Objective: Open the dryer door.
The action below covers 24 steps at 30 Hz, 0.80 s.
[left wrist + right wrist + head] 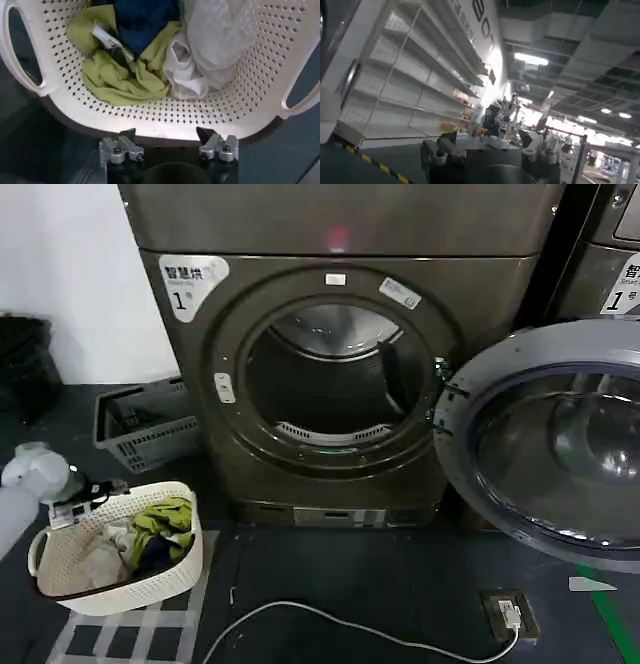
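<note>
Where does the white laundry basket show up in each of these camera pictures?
Head view: the white laundry basket stands on the floor at lower left, in front of the dryer.
Left wrist view: the basket lies just beyond the open left gripper, seen from above.
Right wrist view: faces shelving and ceiling, away from the basket.
Shared landmark: the green garment inside the basket.

We see our left gripper [168, 145] with dark pointed fingertips [204, 133] on silver screwed blocks, behind it a black round housing and a white rounded arm [30, 474].
</note>
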Available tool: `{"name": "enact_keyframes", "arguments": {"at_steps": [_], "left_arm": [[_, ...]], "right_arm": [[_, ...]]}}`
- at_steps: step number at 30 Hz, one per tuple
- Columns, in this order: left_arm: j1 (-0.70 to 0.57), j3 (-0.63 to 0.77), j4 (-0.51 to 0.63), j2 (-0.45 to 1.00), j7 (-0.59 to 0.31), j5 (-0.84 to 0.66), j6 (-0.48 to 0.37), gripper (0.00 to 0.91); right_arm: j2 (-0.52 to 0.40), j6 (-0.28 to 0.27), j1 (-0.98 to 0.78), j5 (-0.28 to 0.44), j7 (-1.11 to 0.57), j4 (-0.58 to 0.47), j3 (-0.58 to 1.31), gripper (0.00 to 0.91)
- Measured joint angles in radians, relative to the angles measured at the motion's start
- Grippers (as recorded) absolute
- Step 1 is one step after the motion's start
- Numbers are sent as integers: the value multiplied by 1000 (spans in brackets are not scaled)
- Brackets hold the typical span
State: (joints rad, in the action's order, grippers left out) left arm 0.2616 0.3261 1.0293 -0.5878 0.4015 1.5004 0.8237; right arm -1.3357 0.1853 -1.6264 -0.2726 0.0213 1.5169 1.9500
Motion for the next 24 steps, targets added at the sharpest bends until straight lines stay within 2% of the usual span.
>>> {"name": "enact_keyframes", "arguments": {"at_steps": [8, 15, 24], "left_arm": [[52, -58, 77, 43, 0, 18, 0, 907], [146, -151, 189, 91, 0, 31, 0, 907], [249, -252, 278, 128, -1, 65, 0, 907]], "right_arm": [[-11, 13, 7, 1, 5, 5, -12, 907], [-19, 21, 2, 1, 9, 7, -14, 907], [-23, 23, 0, 1, 10, 13, -15, 907]]}}
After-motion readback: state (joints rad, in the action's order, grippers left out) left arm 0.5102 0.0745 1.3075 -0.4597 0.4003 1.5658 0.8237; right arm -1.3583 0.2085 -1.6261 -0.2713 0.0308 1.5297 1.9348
